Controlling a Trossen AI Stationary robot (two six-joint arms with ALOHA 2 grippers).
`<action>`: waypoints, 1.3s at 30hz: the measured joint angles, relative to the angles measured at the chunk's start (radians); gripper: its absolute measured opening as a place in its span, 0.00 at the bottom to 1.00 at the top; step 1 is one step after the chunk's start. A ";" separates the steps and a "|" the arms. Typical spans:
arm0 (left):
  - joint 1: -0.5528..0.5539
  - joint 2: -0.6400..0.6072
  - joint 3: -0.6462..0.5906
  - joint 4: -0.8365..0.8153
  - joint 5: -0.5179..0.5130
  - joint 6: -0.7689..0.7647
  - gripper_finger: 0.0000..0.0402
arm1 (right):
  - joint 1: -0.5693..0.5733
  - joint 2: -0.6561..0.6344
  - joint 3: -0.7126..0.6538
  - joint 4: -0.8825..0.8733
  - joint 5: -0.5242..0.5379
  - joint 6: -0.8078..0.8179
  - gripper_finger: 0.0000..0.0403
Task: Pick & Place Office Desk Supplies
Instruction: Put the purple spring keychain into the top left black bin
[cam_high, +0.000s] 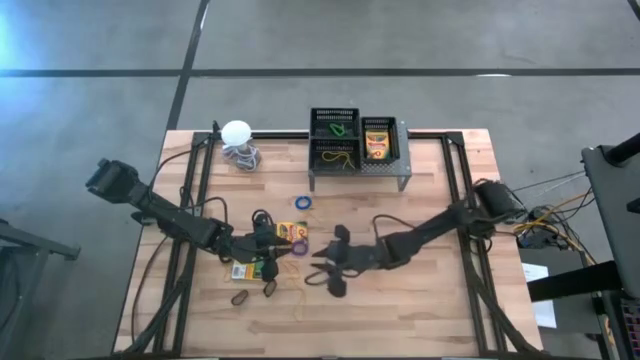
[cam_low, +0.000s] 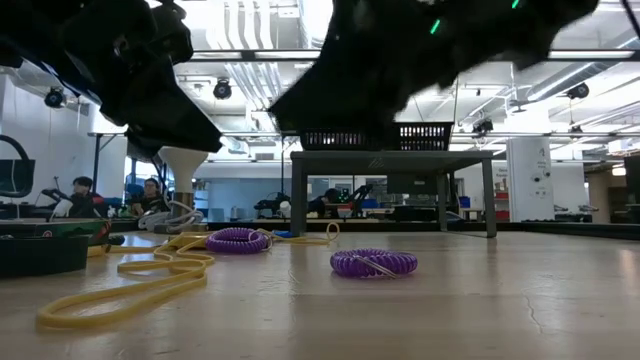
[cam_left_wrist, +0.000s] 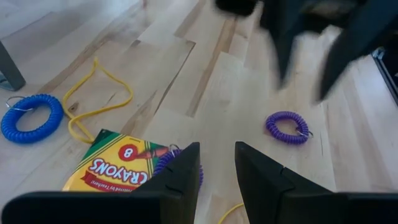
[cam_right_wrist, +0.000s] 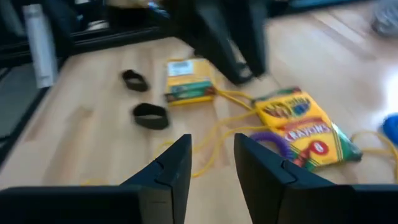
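Both claws, left (cam_left_wrist: 216, 163) and right (cam_right_wrist: 212, 160), parted and empty, over two crayon boxes (cam_right_wrist: 303, 127), two purple coils (cam_low: 373, 263).

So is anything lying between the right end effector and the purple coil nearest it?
Yes, a yellow cord. In the right wrist view a yellow cord on the wood separates the right end effector from the purple coil, which lies against the crayon box.

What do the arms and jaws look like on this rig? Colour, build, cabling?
Two dark, near-black jointed arms. The left gripper and right gripper each end in two flat, blocky black jaws with angled inner edges. A bundle of yellow and orange cables runs beside the right arm's base. Small bright green marks visible on an arm.
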 joint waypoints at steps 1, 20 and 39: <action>0.000 0.000 0.000 0.001 0.000 0.003 0.26 | -0.010 0.024 0.004 0.013 0.001 0.016 0.30; 0.000 0.000 0.000 -0.027 0.000 0.003 0.26 | -0.075 0.126 0.138 -0.219 -0.008 0.056 0.41; 0.000 0.000 0.000 -0.030 -0.015 0.003 0.26 | -0.153 0.126 0.115 -0.133 -0.081 -0.109 0.34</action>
